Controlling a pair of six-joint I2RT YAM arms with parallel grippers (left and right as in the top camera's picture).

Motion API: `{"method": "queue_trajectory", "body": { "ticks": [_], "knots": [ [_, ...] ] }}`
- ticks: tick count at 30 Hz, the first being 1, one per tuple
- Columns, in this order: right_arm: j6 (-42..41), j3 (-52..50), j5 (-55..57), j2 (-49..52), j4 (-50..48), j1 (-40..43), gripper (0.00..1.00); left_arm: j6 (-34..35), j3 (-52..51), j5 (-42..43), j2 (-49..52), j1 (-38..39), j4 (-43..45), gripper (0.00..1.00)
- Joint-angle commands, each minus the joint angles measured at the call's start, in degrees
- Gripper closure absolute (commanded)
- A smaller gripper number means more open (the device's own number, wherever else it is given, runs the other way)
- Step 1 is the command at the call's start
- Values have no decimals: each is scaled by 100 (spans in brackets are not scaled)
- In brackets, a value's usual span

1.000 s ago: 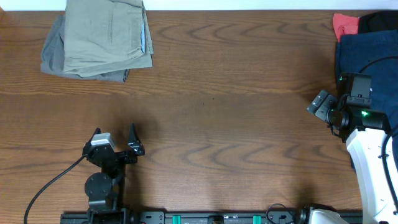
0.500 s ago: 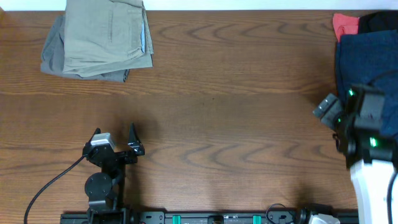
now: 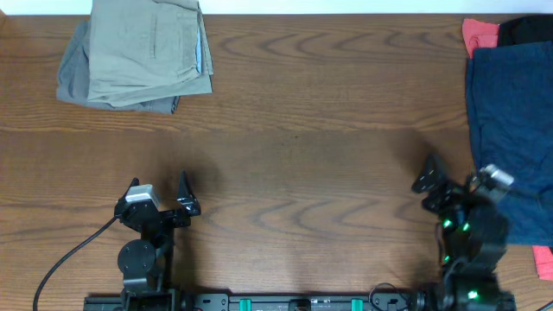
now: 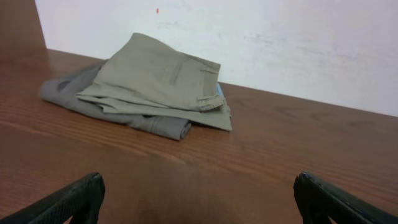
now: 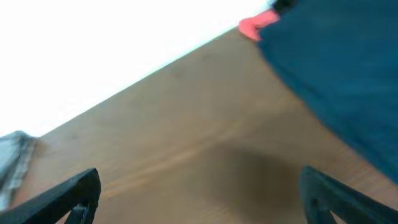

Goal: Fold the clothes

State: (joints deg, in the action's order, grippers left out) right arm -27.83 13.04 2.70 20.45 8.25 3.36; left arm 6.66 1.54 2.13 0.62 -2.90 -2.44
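The pale khaki-green shorts (image 3: 147, 47) lie folded at the back left of the table, on top of darker grey-olive shorts (image 3: 73, 82). They also show in the left wrist view (image 4: 161, 78). My left gripper (image 3: 158, 192) is open and empty near the front left, well short of the shorts; its fingers frame bare wood in the left wrist view (image 4: 199, 199). My right gripper (image 3: 458, 180) is open and empty at the front right, beside a navy blue garment (image 3: 514, 104). Its wrist view (image 5: 199, 196) is blurred.
A red cloth (image 3: 479, 34) and a black item (image 3: 527, 30) lie at the back right by the navy garment. A bit of red shows at the right edge (image 3: 544, 259). A white wall (image 4: 280, 43) stands behind the table. A black cable (image 3: 69, 259) trails from the left arm.
My right arm has pulled back from over the navy garment toward the front edge of the table. The left arm and the folded shorts have not moved.
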Motion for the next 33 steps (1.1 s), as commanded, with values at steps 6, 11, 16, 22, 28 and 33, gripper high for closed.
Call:
{"method": "queue_trajectory", "body": {
  "ticks": [6, 11, 16, 22, 28, 33],
  "knots": [
    [59, -1283, -317, -1287, -955, -380, 1, 55, -131, -173, -39, -20, -157, 2],
    [909, -1272, -400, -1598, -890, -374, 1, 55, -131, -173, -39, -20, -157, 2],
    [2391, -1272, -857, -2031, -678, -369, 1, 55, -131, -173, -39, -20, -157, 2],
    [2682, -1272, -935, -2015, -442, -374, 1, 55, -131, -173, -39, -20, -157, 2],
    [2682, -1272, -935, -2015, -452, -374, 1, 52, -131, -173, -39, -20, -157, 2],
    [2682, -1272, -935, -2013, -455, -374, 1, 55, -131, -173, -39, -20, -157, 2]
  ]
}}
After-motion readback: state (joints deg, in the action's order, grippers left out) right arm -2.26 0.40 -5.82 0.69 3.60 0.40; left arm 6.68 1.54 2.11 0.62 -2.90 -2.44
